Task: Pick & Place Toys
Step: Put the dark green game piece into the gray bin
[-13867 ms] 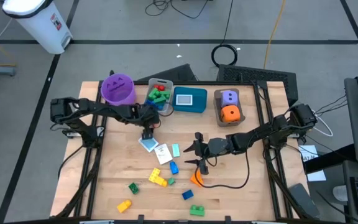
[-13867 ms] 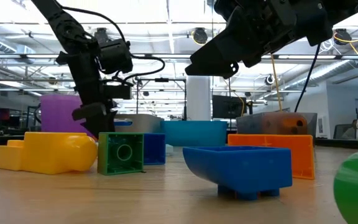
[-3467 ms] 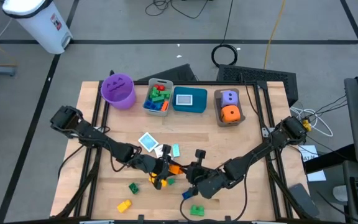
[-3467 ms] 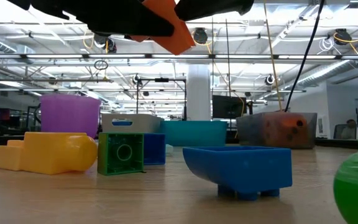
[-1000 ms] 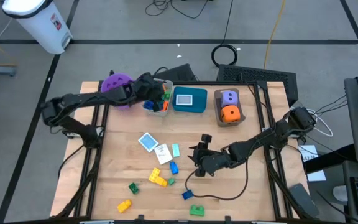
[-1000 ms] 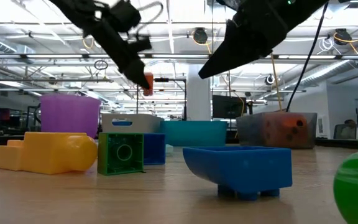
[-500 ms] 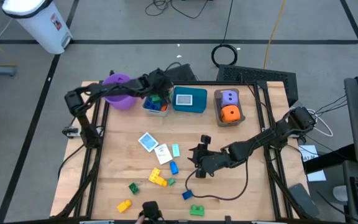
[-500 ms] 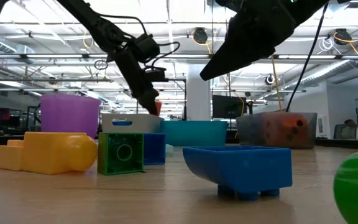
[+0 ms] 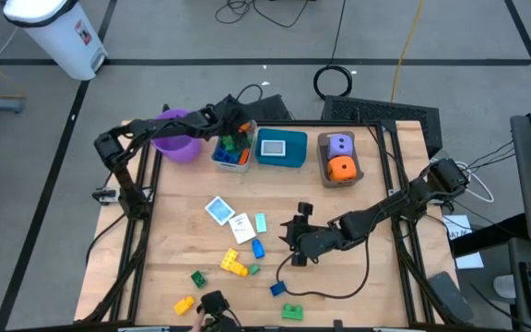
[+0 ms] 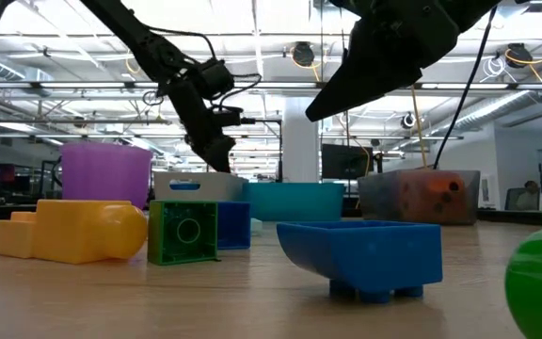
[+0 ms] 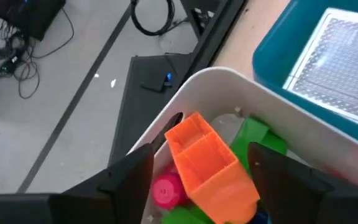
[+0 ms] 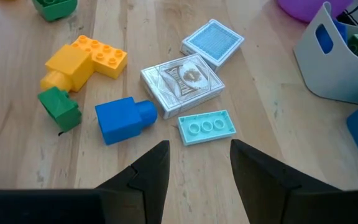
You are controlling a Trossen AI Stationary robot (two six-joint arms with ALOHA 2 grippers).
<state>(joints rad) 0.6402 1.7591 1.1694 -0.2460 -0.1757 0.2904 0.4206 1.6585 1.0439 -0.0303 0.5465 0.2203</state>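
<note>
My left gripper (image 9: 231, 132) is at the far end of the table, over the grey bin (image 9: 217, 157), and it is open. An orange brick (image 11: 209, 163) sits between its fingers, on top of the green and pink bricks in the bin (image 11: 229, 79). My right gripper (image 9: 289, 249) hangs open and empty above mid-table. In front of it on the wood lie a blue brick (image 12: 123, 119), yellow bricks (image 12: 82, 59), a pale teal plate (image 12: 207, 126) and two cards (image 12: 190, 78). My left gripper points slanting down into the grey bin, with a finger on either side of the orange brick. A gap shows between the brick and one finger (image 11: 132, 177). Whether the other finger (image 11: 272, 171) touches the brick, I cannot tell.
The purple bucket (image 9: 175, 138) stands left of the grey bin, the teal bin (image 9: 281, 148) and the brown bin with both dice (image 9: 339, 159) to its right. Loose bricks (image 9: 234, 265) lie toward the near edge. A dark object (image 9: 213, 304) shows at the near edge.
My left gripper has moved toward the far edge, from in front of the grey bin to over it, and risen. The orange brick lay on the table in the low view and no longer does.
</note>
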